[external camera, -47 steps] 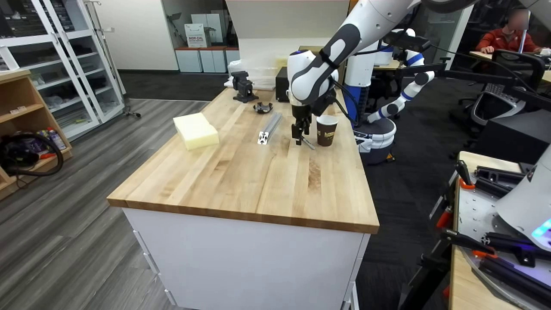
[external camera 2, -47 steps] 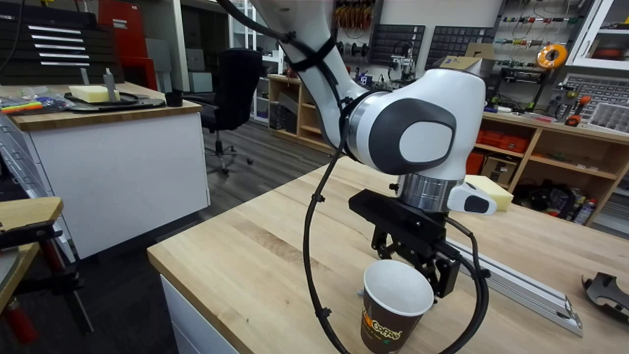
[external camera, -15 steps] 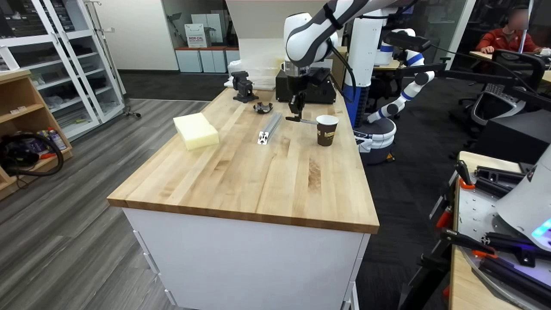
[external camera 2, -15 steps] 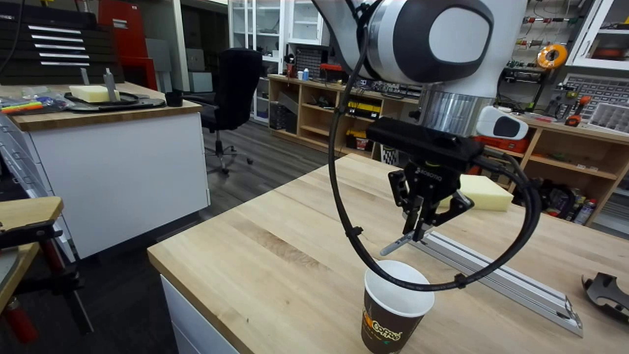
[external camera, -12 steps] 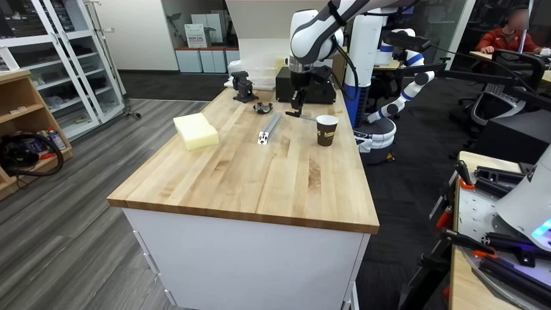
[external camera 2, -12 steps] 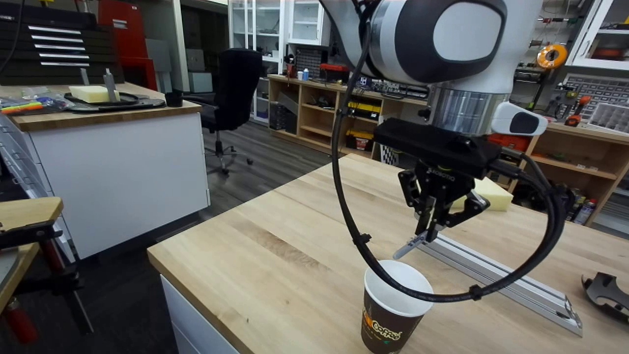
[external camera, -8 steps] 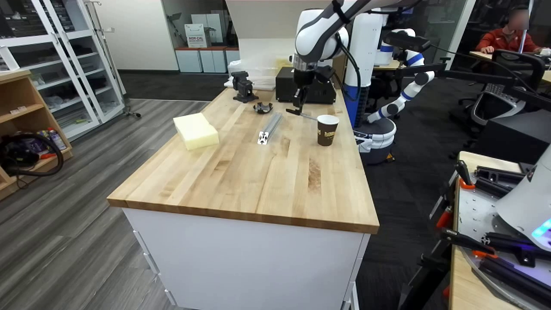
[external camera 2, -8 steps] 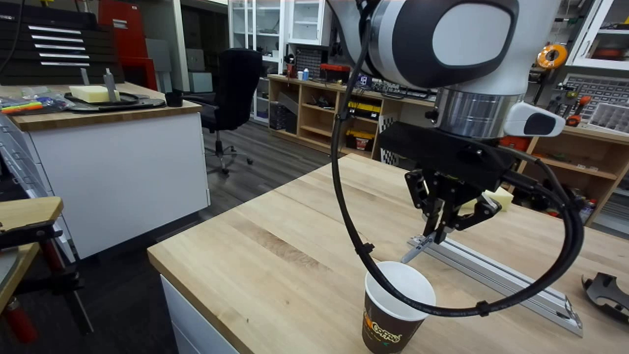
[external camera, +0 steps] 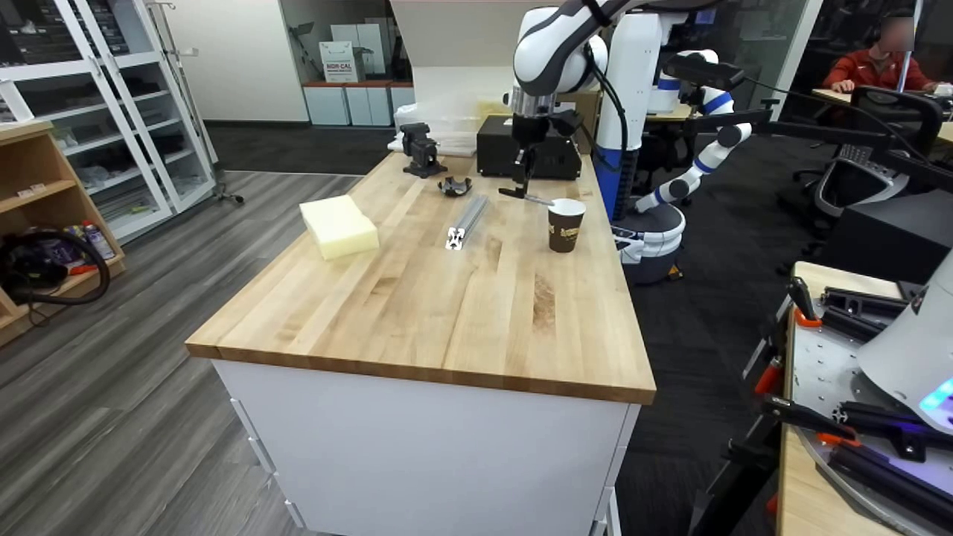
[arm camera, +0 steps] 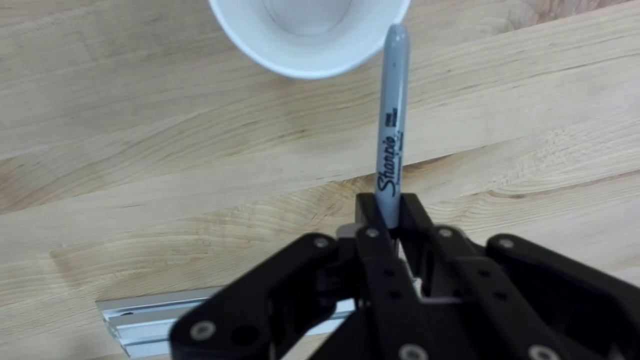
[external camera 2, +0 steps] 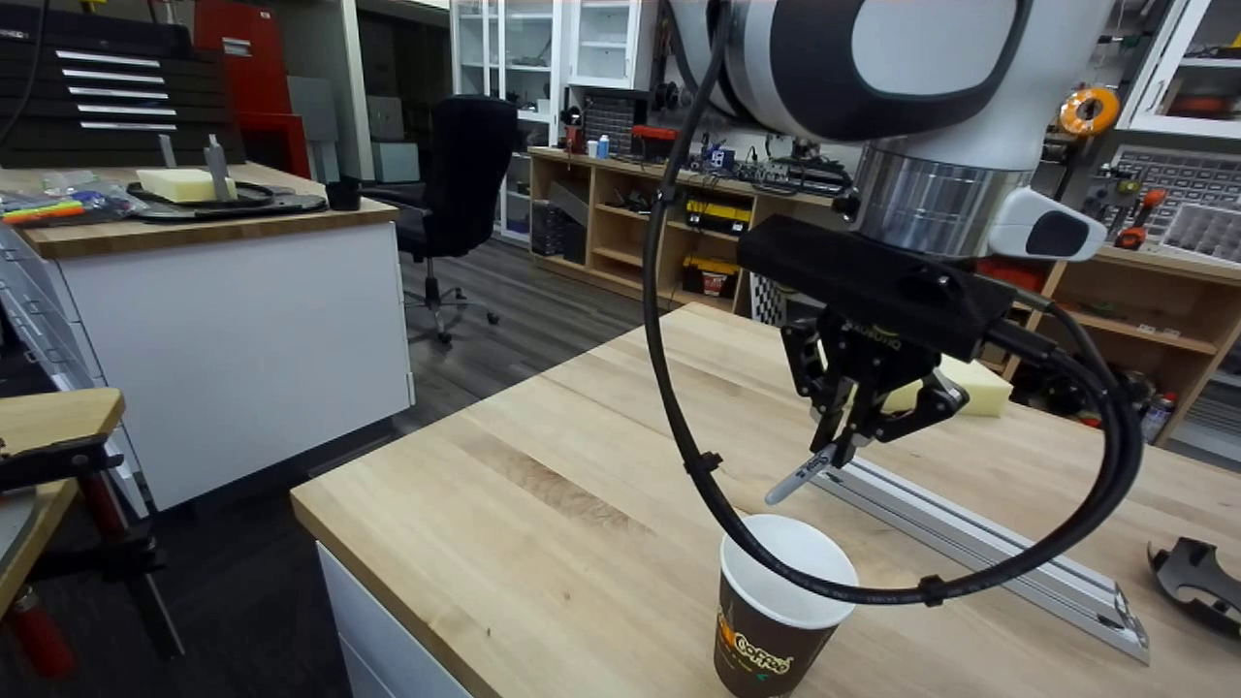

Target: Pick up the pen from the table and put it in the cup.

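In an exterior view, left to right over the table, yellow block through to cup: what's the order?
In an exterior view: yellow block, vise, rail, pen, cup. Left out: the gripper, as it overlaps the pen.

The white arm point(external camera 2: 979, 126) has dark grey patches point(external camera 2: 805, 78) and a silvery metal collar point(external camera 2: 936, 204). A black cable point(external camera 2: 662, 373) loops outside; pale screws point(arm camera: 413, 352) dot the black fingers point(arm camera: 415, 215).

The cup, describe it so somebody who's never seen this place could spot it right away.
Find the wooden table, then the black robot hand above it. The upright cup stands on that table, close to the gray pen the hand holds. Unlike the pen and the silver bar, it's brown outside, white inside and printed "Coffee".
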You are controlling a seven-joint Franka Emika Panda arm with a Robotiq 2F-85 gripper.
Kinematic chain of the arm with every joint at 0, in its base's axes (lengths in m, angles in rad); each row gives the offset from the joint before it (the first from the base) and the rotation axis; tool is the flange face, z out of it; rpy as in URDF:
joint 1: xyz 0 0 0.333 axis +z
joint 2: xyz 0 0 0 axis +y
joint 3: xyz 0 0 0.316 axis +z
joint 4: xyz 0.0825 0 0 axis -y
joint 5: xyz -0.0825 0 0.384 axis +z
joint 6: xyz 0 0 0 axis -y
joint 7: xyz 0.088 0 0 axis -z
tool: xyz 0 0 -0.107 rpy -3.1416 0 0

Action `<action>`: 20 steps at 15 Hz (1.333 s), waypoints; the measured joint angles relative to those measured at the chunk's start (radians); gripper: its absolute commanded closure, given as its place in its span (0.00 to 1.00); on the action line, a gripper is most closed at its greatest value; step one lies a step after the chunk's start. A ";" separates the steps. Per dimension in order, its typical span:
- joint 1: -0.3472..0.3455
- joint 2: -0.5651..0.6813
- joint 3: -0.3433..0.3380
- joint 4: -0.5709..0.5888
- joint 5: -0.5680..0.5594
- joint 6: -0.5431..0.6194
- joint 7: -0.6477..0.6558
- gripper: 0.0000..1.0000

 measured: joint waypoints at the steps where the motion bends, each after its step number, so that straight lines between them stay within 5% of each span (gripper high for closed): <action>1: 0.000 -0.005 0.001 -0.001 0.001 -0.016 -0.002 0.97; 7: -0.009 -0.013 0.001 -0.013 0.012 -0.014 -0.019 0.97; 20: -0.090 -0.098 0.017 -0.218 0.096 0.261 -0.176 0.97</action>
